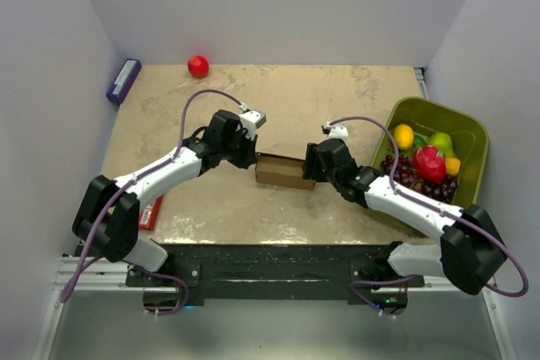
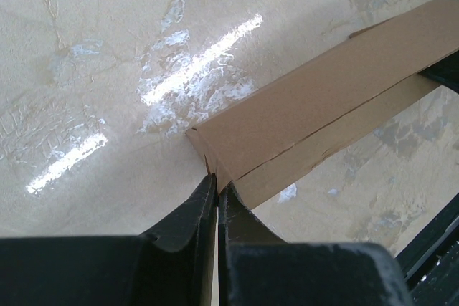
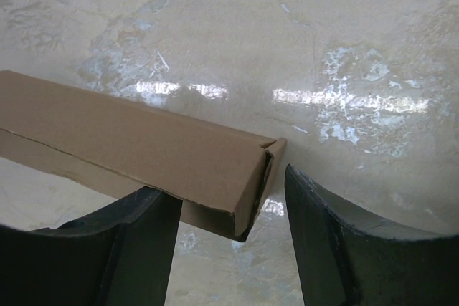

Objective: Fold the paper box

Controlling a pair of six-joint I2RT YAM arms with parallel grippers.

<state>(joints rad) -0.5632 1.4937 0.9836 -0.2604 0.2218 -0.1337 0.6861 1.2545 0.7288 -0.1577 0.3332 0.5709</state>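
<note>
The paper box (image 1: 283, 171) is a opened-out brown cardboard sleeve held up over the middle of the table between both arms. My left gripper (image 1: 253, 162) is at its left end. In the left wrist view the black fingers (image 2: 193, 213) are pressed together on the box's (image 2: 315, 98) near corner, and the left gripper (image 2: 217, 185) pinches thin cardboard. My right gripper (image 1: 310, 170) is at the right end. In the right wrist view the right gripper (image 3: 226, 184) stands open around the box's (image 3: 143, 141) end, whose small end flap stands ajar, with a gap to the right finger (image 3: 323, 220).
A green bin (image 1: 472, 124) with toy fruit stands at the right edge, close behind the right arm. A red ball (image 1: 198, 66) and a small purple box (image 1: 123, 80) lie at the far left. A red flat pack (image 1: 151, 212) lies under the left arm.
</note>
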